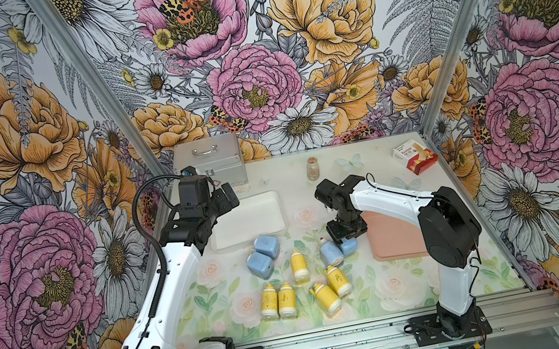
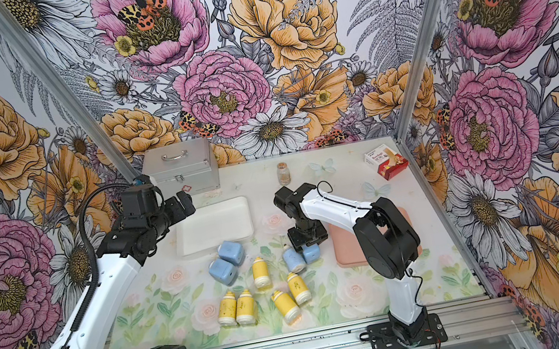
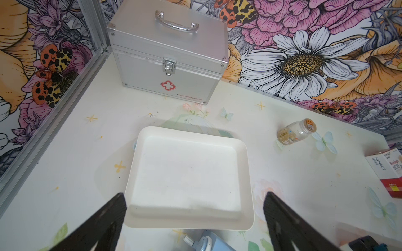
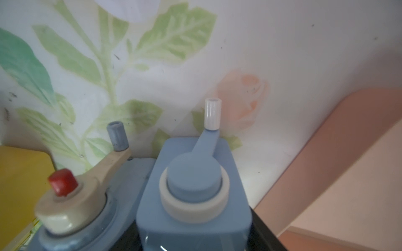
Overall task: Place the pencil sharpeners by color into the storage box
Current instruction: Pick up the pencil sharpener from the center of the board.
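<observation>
Centring matters: right gripper (image 1: 346,240) straddles the blue sharpener (image 4: 193,195) by the pink tray (image 1: 393,243), clamp unclear, so squeeze its flat sides; left gripper (image 3: 195,195) hangs spread.

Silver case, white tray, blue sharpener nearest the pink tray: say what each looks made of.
Silver case: likely aluminium, with brushed matte panels, shiny riveted edges, and a chrome-looking latch and handle.
White tray: probably matte plastic, judging by its smooth moulded rounded corners, though coated fibre is possible.
Blue sharpener: smooth plastic, with a slightly glossy body showing a small highlight, an off-white ring and a white crank knob.
</observation>
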Action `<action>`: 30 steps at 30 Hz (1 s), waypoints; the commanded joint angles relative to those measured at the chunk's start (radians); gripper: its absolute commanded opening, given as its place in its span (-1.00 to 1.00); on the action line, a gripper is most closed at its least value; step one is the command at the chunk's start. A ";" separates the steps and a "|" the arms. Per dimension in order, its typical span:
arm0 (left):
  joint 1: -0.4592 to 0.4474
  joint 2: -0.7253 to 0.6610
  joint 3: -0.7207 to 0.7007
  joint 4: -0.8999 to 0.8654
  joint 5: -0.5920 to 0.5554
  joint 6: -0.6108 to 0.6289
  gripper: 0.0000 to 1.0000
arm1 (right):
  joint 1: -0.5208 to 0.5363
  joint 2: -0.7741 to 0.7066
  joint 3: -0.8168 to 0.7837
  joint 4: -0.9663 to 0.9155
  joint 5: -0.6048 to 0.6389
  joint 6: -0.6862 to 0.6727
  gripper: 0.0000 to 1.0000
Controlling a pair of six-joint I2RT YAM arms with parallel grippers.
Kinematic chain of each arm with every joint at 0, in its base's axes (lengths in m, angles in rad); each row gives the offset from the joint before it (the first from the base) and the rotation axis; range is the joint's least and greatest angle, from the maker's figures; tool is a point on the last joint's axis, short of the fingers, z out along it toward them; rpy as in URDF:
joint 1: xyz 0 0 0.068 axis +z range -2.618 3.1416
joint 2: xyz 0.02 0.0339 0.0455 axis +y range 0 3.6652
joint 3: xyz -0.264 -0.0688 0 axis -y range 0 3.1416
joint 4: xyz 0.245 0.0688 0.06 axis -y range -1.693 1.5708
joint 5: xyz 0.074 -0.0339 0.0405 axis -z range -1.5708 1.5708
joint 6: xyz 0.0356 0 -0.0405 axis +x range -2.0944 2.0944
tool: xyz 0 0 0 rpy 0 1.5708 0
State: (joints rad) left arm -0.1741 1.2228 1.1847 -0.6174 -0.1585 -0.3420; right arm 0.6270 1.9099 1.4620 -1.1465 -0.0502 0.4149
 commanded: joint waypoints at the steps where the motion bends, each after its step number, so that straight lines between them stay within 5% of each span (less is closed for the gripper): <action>1: 0.008 -0.009 -0.005 -0.002 0.024 -0.003 0.97 | -0.008 0.026 -0.009 0.030 -0.013 0.002 0.25; 10: 0.009 -0.007 -0.004 -0.003 0.022 -0.003 0.97 | -0.013 0.005 -0.003 0.031 -0.018 0.003 -0.27; 30: 0.019 -0.020 -0.004 -0.003 0.028 -0.008 0.97 | -0.053 -0.146 0.093 -0.135 0.062 -0.011 -0.39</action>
State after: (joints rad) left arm -0.1650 1.2228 1.1847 -0.6178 -0.1471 -0.3424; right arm 0.5854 1.8114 1.5188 -1.2274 -0.0338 0.4107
